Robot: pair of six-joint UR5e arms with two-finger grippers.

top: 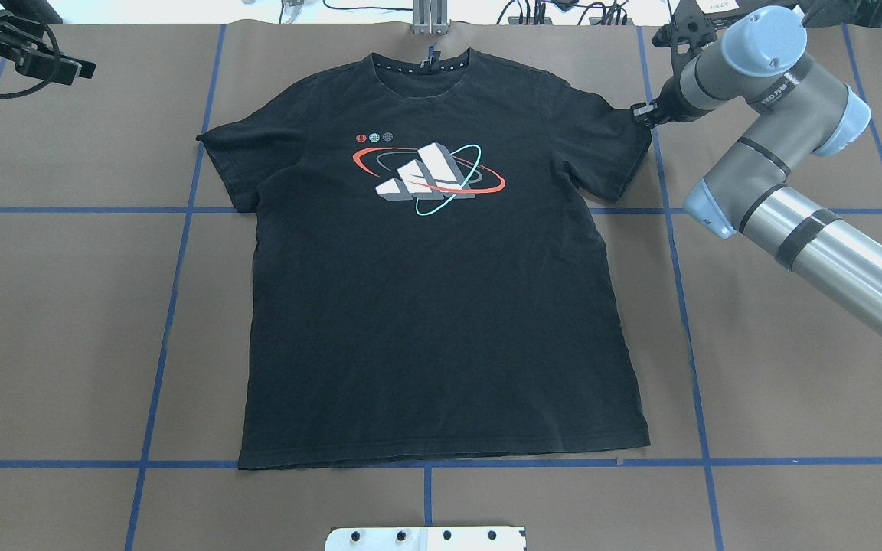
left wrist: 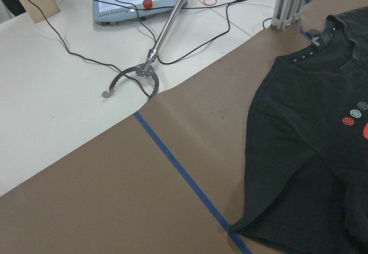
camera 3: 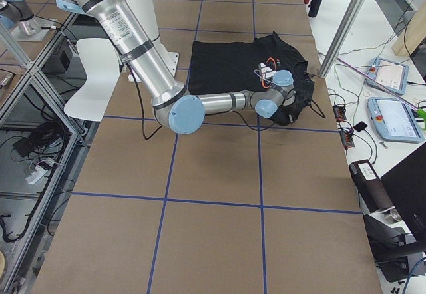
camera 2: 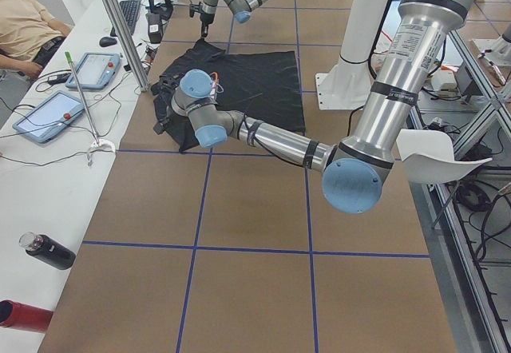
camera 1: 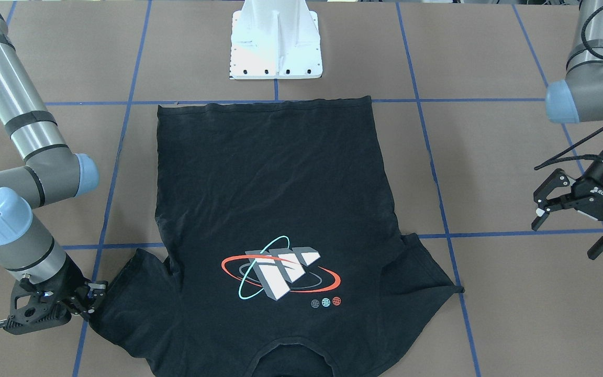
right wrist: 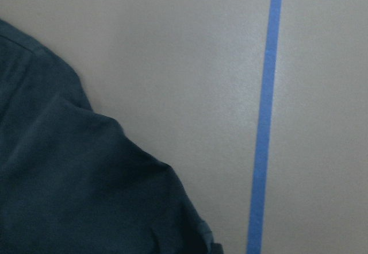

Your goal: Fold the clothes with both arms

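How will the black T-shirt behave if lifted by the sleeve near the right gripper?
Probably floppy: the T-shirt lies flat with soft wrinkles, so it would sag from a held sleeve. Likely light, being thin cloth. Its far side may drag across the table.

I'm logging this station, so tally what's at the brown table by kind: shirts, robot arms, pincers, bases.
Black short-sleeved printed T-shirt: 1
Grey-silver jointed robot arms: 2 (left arm, right arm)
Black two-finger pincers: 2 (left pincer, right pincer)
White pedestal base: 1
Total: 6
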